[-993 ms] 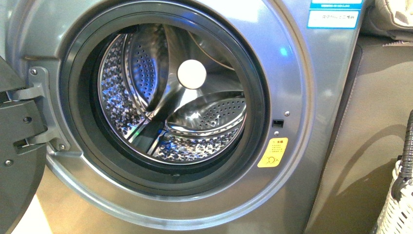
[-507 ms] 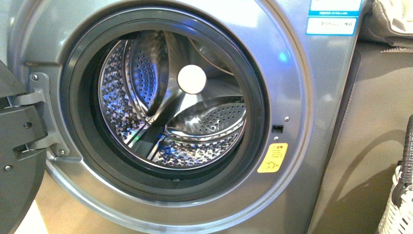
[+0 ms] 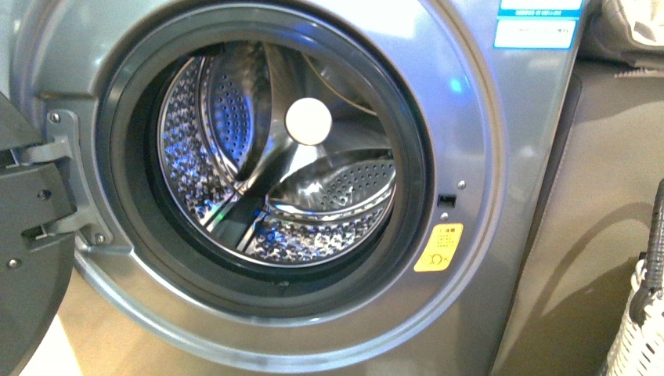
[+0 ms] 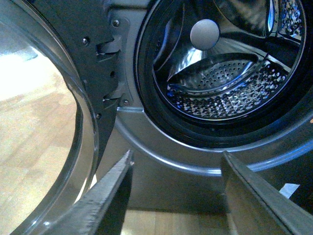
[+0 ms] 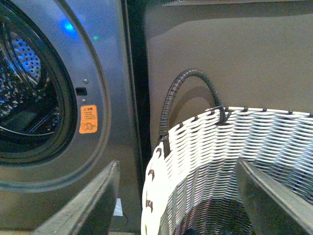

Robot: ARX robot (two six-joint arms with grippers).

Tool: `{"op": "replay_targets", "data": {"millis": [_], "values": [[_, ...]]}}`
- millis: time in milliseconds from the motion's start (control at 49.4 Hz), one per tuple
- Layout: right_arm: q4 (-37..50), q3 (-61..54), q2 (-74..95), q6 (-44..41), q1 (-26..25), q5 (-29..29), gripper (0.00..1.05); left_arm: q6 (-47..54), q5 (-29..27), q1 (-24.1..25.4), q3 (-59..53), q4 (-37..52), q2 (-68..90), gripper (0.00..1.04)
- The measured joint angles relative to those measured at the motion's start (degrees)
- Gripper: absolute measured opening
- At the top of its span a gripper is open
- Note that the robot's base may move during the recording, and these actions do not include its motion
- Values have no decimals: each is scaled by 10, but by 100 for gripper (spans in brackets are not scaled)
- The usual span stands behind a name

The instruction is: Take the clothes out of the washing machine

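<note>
The grey washing machine (image 3: 478, 141) fills the front view with its door (image 3: 27, 235) swung open at the left. Its steel drum (image 3: 274, 157) shows no clothes; the clothes are out of view. The yellow sticker (image 3: 438, 247) sits right of the porthole. Neither gripper shows in the front view. My left gripper (image 4: 176, 196) is open and empty, low in front of the machine below the porthole (image 4: 225, 73). My right gripper (image 5: 178, 200) is open and empty over the rim of the woven basket (image 5: 234, 142).
The glass door (image 4: 44, 122) stands open beside my left gripper. The white woven basket (image 3: 638, 337) with a dark handle (image 5: 188, 88) stands right of the machine, against a brown panel (image 3: 603, 172). Pale wooden floor (image 4: 34, 147) lies beyond the door.
The front view dipped slightly and came back up; the machine, door and basket stand as before.
</note>
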Motion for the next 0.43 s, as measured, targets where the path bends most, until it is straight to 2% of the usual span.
{"op": "replay_targets", "data": {"millis": [122, 182, 426], "values": [[0, 0, 0, 0, 0, 0, 99, 0, 0, 0, 0, 0, 0, 84], [0, 0, 0, 0, 0, 0, 96, 0, 0, 0, 0, 0, 0, 99], [0, 0, 0, 0, 0, 0, 97, 0, 0, 0, 0, 0, 0, 98]]}}
